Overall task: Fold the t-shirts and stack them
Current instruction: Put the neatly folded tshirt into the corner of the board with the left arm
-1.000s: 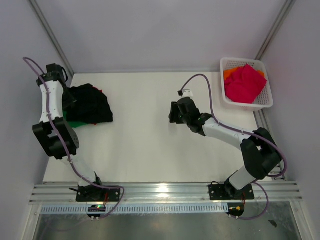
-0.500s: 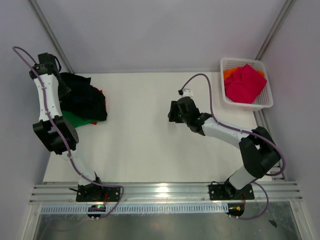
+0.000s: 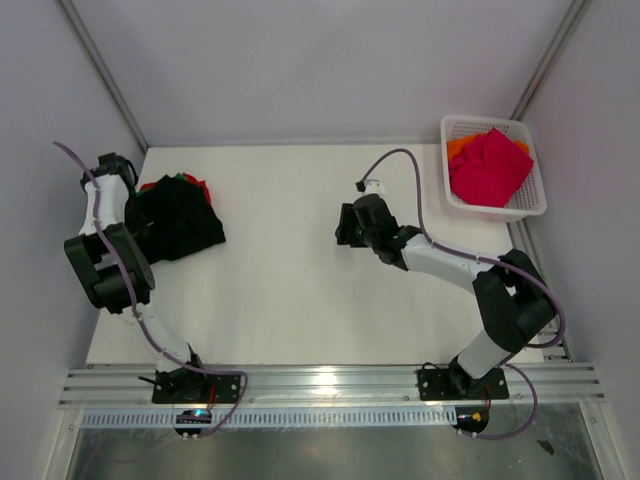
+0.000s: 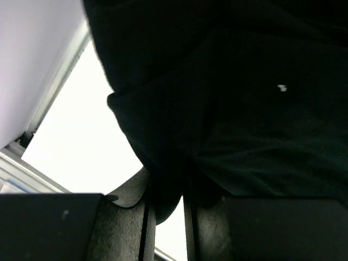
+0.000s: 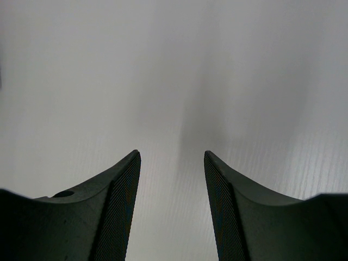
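A large black t-shirt [image 3: 182,222] lies bunched at the table's left edge, over a pile whose red [image 3: 199,187] and green [image 3: 186,178] edges peek out at the back. My left gripper [image 3: 133,208] is at the pile's left side, shut on a fold of the black t-shirt [image 4: 244,81]; the cloth fills the gap between its fingers [image 4: 130,217]. My right gripper [image 3: 345,226] hovers over bare table near the middle, open and empty [image 5: 171,157]. A magenta-pink t-shirt [image 3: 490,165] lies crumpled on an orange one [image 3: 459,147] in the basket.
The white lattice basket [image 3: 455,125] stands at the back right corner. Grey walls and metal posts close in the table on the left, back and right. An aluminium rail [image 3: 330,385] with the arm bases runs along the near edge.
The left arm lifted the black t-shirt toward the back left corner, then brought it back down over the pile, hiding most of the green shirt. The right arm barely moved.
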### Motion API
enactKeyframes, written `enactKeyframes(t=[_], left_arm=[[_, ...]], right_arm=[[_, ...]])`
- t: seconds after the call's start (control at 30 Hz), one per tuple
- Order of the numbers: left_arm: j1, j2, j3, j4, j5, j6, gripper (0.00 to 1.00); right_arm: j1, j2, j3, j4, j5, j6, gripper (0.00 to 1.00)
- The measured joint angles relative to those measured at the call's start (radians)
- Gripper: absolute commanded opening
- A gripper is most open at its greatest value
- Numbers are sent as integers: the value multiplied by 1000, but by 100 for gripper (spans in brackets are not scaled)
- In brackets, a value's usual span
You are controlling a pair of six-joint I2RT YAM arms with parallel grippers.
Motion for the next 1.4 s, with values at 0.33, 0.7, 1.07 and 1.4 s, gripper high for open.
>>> enactKeyframes(t=[0.33,0.7,1.07,1.4], left_arm=[[7,94,264,-55,-19,-14,16],[16,176,351,-78,-52,-31,15],[87,270,441,-135,-32,-73,16],[93,238,390,-109,118,-79,57]], right_arm=[[0,0,0,-5,-2,0,55],[0,0,2,-43,4,-4,55],[0,-24,2,-88,31,-17,55],[0,-52,-26,-90,37,-24,55]])
